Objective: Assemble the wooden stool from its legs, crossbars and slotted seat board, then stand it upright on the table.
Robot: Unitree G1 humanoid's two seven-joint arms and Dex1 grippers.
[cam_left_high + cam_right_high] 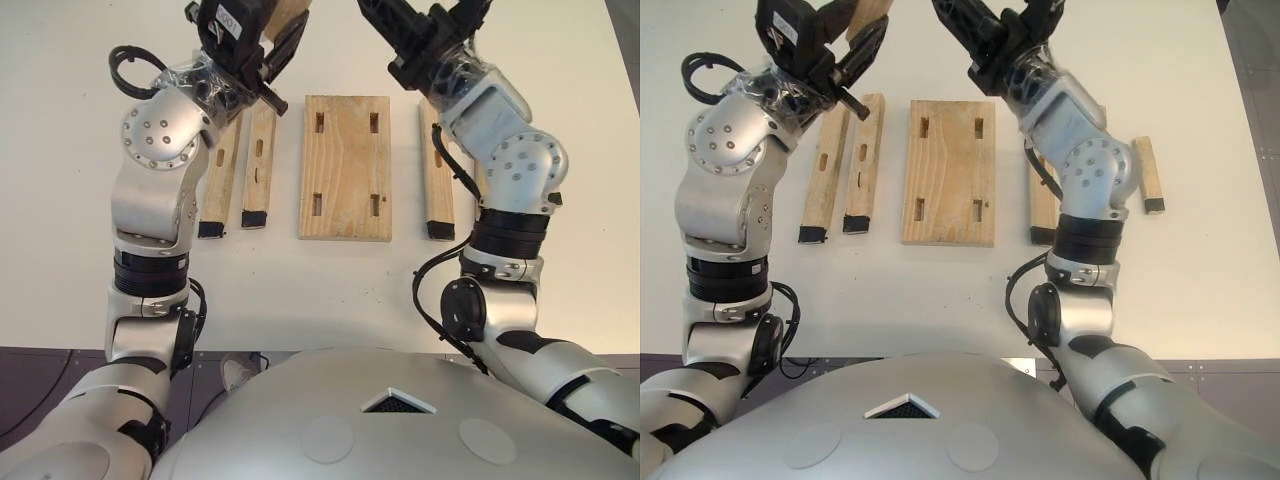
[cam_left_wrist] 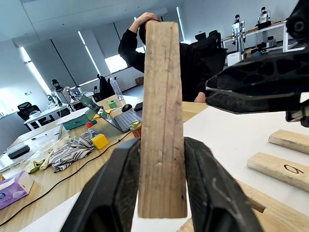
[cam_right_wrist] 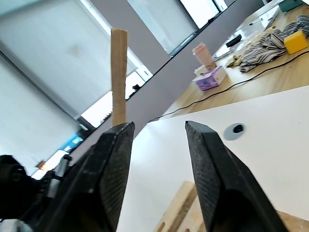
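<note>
The slotted seat board lies flat in the middle of the white table. Two slotted legs lie left of it; another leg lies to its right, and a shorter piece farther right. Beyond the board's far left corner, my left gripper is raised and shut on a wooden bar, which stands upright between its fingers. My right gripper hangs open above the far right of the board, facing that bar, with nothing between its fingers.
Bare white table surrounds the parts, with free room in front of the board and at the far left. The table's near edge runs just ahead of me. A small round hole sits in the tabletop.
</note>
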